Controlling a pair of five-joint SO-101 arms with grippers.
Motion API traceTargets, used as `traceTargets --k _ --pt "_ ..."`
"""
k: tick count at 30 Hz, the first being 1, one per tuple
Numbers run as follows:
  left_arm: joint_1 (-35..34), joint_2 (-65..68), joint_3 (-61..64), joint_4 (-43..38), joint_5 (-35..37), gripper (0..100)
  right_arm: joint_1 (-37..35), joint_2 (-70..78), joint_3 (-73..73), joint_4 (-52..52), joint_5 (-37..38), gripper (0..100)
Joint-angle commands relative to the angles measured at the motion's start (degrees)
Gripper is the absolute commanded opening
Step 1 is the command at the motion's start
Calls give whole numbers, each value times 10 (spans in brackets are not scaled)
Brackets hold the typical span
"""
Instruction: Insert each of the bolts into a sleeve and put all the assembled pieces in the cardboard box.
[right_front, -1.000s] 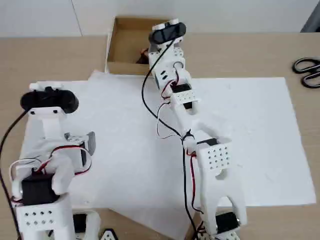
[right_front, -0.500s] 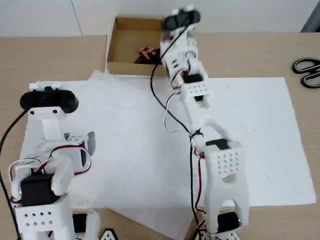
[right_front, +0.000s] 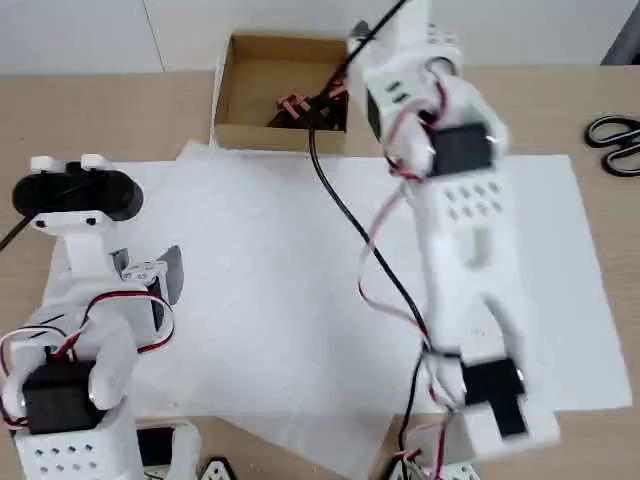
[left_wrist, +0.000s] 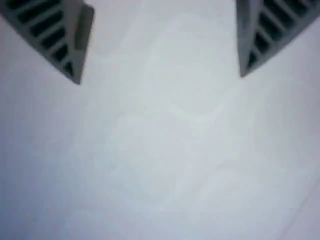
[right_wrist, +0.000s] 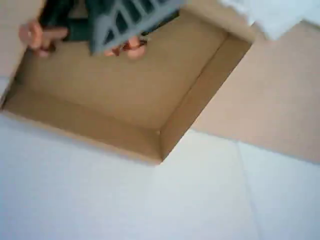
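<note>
The cardboard box (right_front: 235, 90) stands at the table's far edge. Inside it lie assembled pieces (right_front: 298, 106), orange bolts in black sleeves, near its right side. My right arm (right_front: 440, 150) is raised high beside the box's right side. In the right wrist view my right gripper (right_wrist: 125, 20) hangs just above the pieces (right_wrist: 45, 32) on the box floor (right_wrist: 115, 85). My left gripper (right_front: 148, 268) is open over the white sheet at the left. Its two grey fingers (left_wrist: 65, 45) stand wide apart with nothing between them (left_wrist: 160, 77).
A large white sheet (right_front: 300, 300) covers the middle of the wooden table (right_front: 100, 110). Scissors (right_front: 615, 140) lie at the far right edge. The right arm's cables (right_front: 370, 260) trail across the sheet.
My right arm has lifted up and back from inside the box and swung to the right. The pieces stay in the box. My left arm has shifted slightly to the left.
</note>
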Motion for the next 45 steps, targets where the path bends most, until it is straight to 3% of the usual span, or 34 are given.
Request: traceTargets --k 1,7,12,15,22,30,37,45 --pt "-3 -33 -20 -4 -4 196 2 -124 -28 78 3 194" --pt "-3 -156 -2 -4 -4 195 2 -251 -28 224 1 194" --pt "-3 -298 114 -60 -4 195 2 -335 -18 359 1 194" --pt "-3 -386 200 -105 -4 195 5 -403 28 384 1 194" --pt "-3 -415 286 -134 -4 195 7 -639 360 322 1 194" --pt "-2 -423 310 -134 -4 195 7 -1004 811 76 6 191" --pt "-1 -423 380 -134 -4 195 81 -992 904 51 4 193" --pt "1 -423 516 -134 -2 195 87 -1003 1062 50 4 192"
